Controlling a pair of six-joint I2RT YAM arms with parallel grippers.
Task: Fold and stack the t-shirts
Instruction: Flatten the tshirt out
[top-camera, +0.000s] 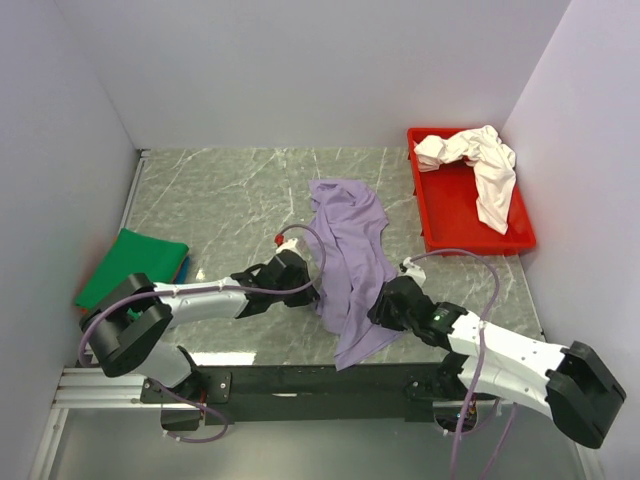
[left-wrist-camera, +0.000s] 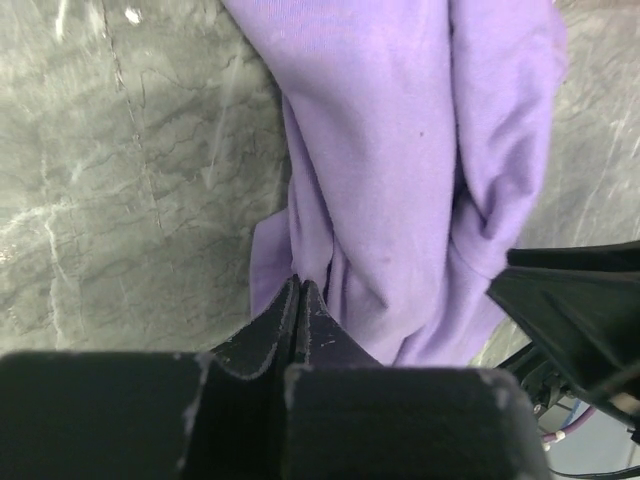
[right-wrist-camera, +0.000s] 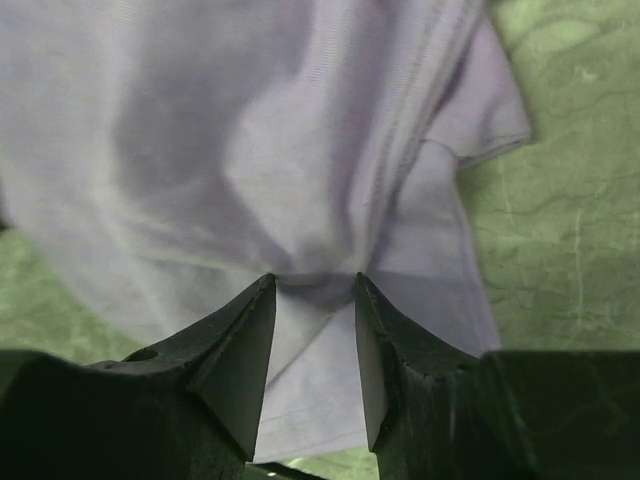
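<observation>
1. Table (top-camera: 220, 190): green marbled top, walled on three sides. Clock directions below are read in the top view, with 12 o'clock at the far wall.

2. Lavender shirt (top-camera: 350, 240): lies crumpled in a long strip from the table centre toward 6 o'clock. Its lower end drapes over the near edge. It is unfolded, with deep lengthwise creases visible in the left wrist view (left-wrist-camera: 400, 150) and the right wrist view (right-wrist-camera: 250, 130).

3. Tray (top-camera: 455, 225): red and rigid, at 2 o'clock against the right wall.

4. White shirt (top-camera: 485, 165): bunched in the far end of the tray, with one part trailing toward 5 o'clock along the tray's right side.

5. Green shirt (top-camera: 130, 265): folded flat at 8 o'clock by the left wall. A blue cloth (top-camera: 185, 263) edge shows under its 3 o'clock side.

6. Left gripper (top-camera: 305, 280): at the 9 o'clock edge of the lavender shirt. Fingers are pressed together (left-wrist-camera: 299, 283), pinching a thin fold of the shirt edge at the tips.

7. Right gripper (top-camera: 385, 300): at the 4 o'clock edge of the lavender shirt. Fingertips (right-wrist-camera: 314, 280) are still apart, closing on a gathered fold, and the cloth puckers toward them.
</observation>
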